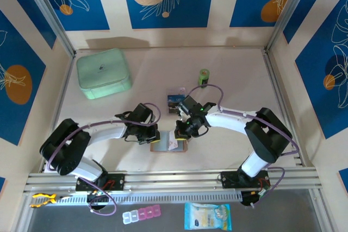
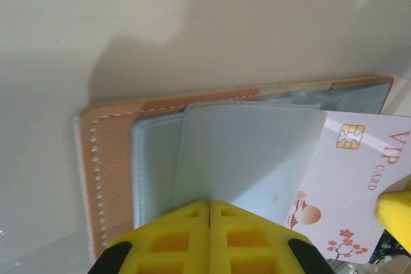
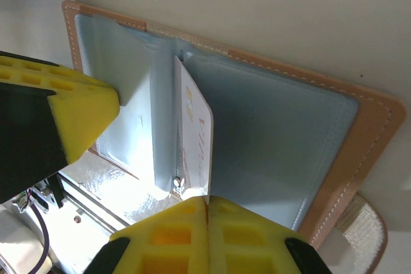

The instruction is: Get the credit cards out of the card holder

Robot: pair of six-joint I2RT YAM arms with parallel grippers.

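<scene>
Right, your left gripper is clamped shut on a pale blue pocket leaf of the open pinkish-tan leather card holder, likely pinning it down at near centre. Your right gripper pinches the white VIP credit card, half out, free end toward it; holder's long axis runs left-right.

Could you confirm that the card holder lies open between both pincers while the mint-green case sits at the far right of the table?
Not quite: the top external view shows the mint-green case at the far left of the table. The card holder does lie open between the left pincer and right pincer.
</scene>
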